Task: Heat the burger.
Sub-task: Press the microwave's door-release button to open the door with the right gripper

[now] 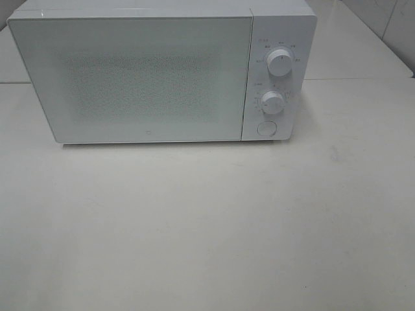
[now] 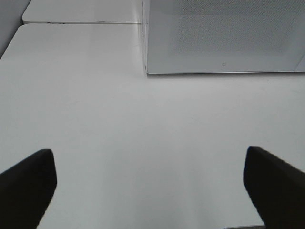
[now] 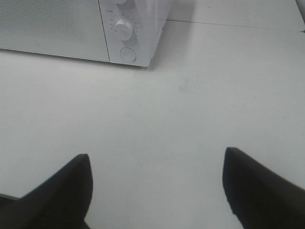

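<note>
The burger is out of view in every frame. A white microwave (image 1: pixel 155 71) stands at the back of the table with its door shut; it also shows as the microwave (image 2: pixel 224 36) in the left wrist view and the microwave (image 3: pixel 86 28) in the right wrist view. On its right panel are two white knobs (image 1: pixel 280 63) and a round button (image 1: pixel 266 128). My left gripper (image 2: pixel 150 183) is open over bare table, nothing between its fingers. My right gripper (image 3: pixel 155 186) is open too, empty, in front of the control panel. Neither arm shows in the exterior high view.
The white table (image 1: pixel 207 227) stretches in front of the microwave. A seam (image 1: pixel 363 79) joins it to a second tabletop behind. A tiled wall (image 1: pixel 389 26) rises at the back right.
</note>
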Motion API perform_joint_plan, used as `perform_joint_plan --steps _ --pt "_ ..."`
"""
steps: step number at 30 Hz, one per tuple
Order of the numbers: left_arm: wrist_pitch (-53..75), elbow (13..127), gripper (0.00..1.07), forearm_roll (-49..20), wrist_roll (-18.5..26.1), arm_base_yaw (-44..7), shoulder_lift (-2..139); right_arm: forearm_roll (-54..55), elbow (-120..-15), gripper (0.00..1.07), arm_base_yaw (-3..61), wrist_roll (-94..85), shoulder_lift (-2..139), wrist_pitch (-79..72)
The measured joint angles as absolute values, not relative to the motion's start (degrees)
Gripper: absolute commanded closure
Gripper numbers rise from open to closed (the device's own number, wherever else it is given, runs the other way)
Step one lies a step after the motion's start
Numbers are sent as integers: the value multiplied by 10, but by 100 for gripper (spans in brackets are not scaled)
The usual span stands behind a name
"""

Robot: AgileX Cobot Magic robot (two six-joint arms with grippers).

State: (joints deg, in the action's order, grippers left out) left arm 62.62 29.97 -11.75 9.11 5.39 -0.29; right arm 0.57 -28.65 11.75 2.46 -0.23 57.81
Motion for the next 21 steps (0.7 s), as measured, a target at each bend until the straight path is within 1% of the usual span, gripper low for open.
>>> perform_joint_plan --steps 10,12,15,21 --pt "626 300 6 -117 91 54 -3 6 -293 34 117 27 -2 554" --pt "626 300 6 -117 91 54 -3 7 -297 34 117 29 7 531" --pt "626 300 6 -117 91 54 -3 7 -298 34 117 29 56 460" --pt "626 300 6 -117 91 54 -3 7 -298 34 117 29 104 400"
